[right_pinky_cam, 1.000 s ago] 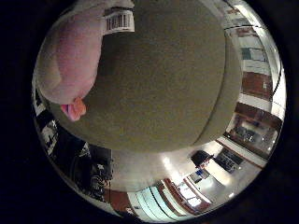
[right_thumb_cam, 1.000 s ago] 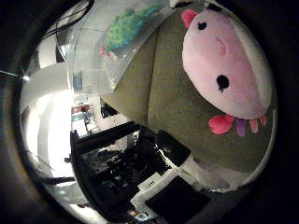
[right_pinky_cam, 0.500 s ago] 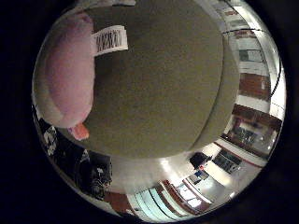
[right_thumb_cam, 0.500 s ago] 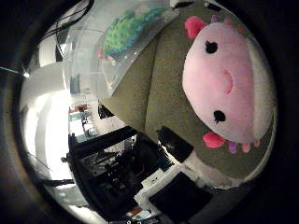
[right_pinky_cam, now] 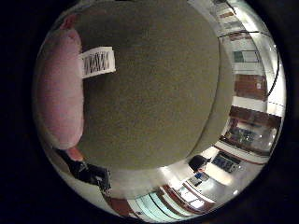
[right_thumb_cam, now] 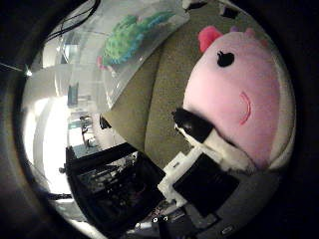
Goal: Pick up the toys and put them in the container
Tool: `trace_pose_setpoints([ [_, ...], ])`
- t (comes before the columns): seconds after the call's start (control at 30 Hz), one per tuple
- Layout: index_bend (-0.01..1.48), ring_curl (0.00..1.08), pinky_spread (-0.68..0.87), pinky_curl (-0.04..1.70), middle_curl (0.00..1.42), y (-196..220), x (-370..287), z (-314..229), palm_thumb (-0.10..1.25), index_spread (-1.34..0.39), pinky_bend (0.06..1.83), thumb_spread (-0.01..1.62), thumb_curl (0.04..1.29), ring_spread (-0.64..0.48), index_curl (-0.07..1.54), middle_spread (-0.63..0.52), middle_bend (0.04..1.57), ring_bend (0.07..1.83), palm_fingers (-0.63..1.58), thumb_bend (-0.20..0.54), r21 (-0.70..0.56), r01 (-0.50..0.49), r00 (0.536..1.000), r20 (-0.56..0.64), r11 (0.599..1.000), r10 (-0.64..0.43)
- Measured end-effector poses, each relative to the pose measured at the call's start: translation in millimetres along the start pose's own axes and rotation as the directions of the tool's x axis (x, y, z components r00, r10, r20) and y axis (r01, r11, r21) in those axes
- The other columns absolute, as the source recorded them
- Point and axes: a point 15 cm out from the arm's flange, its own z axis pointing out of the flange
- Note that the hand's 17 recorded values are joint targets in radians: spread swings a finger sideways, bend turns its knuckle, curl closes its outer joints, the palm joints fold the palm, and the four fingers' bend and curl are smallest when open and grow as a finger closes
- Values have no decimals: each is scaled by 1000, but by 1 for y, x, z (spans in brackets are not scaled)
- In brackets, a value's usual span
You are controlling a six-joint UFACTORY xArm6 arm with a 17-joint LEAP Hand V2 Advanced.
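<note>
While the hand [right_thumb_cam: 207,144] is reaching one finger against the pink plush [right_thumb_cam: 239,107], grip unclear, I'm judging it soft, light; I'm aiming mid-body.

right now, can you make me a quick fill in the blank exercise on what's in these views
1. The plush toy lying on the olive cushion is ____ in colour.
2. The green toy sits inside a clear ____.
3. A finger of the robot hand reaches toward the ____ toy.
4. The white tag lies beside the ____ toy.

Missing words: pink; container; pink; pink
</note>
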Motion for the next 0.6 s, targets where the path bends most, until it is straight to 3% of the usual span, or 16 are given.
trace_pose_setpoints([
  [0.2, 218, 376, -168, 1, 536, -8, 8, -2, 746, -417, 864, 1054, 347, -298, 428, -298, 508, 717, 879, -19, 36, 7, 999, -33, 999, -6],
  [0.3, 262, 421, -325, 26, 602, -7, 10, -2, 757, -466, 995, 1047, 353, -333, 488, -338, 569, 792, 1016, -21, 37, 7, 999, -34, 999, -6],
  [0.4, 331, 490, -412, 75, 692, -7, 10, -2, 782, -496, 1097, 1039, 363, -338, 594, -357, 646, 872, 1078, -18, 36, 10, 999, -35, 999, -9],
  [0.6, 495, 577, -390, 207, 812, -10, 11, -4, 823, -515, 1276, 1022, 378, -316, 780, -343, 787, 1033, 1199, -17, 46, 15, 999, -45, 999, -13],
])
